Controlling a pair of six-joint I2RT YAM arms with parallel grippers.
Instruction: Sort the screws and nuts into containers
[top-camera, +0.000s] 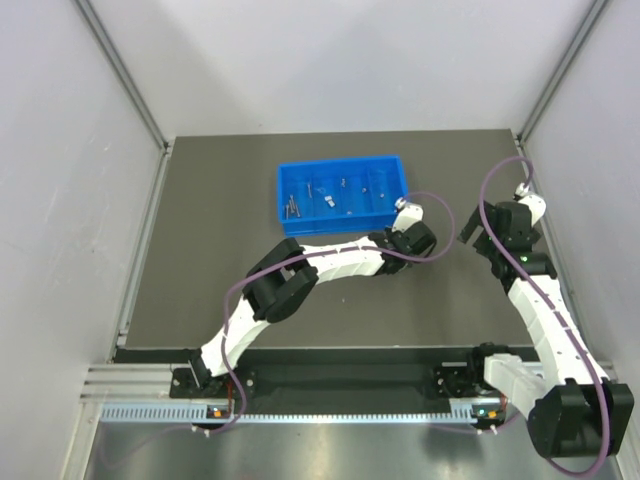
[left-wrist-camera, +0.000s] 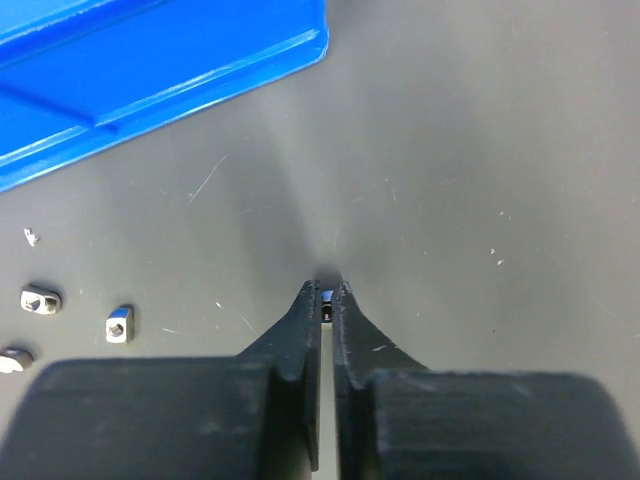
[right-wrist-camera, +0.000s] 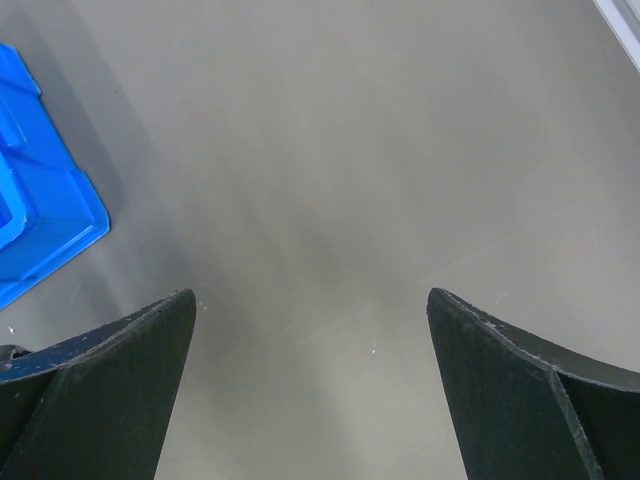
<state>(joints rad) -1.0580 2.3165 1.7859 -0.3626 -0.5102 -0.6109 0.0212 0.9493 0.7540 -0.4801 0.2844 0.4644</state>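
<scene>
Near the tray, a silvery piece is being pinched by the left gripper, visible only from its wrist; the right gripper is being held wide, empty.

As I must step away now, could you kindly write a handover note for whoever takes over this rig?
Left hand: shut on a small silvery fastener at the table, near the blue tray; screw or nut unclear.
Right hand: open, empty, over bare table.
Done: several fasteners lie in the tray's compartments.
Left: place the held piece; at least two nuts lie loose near it.
</scene>
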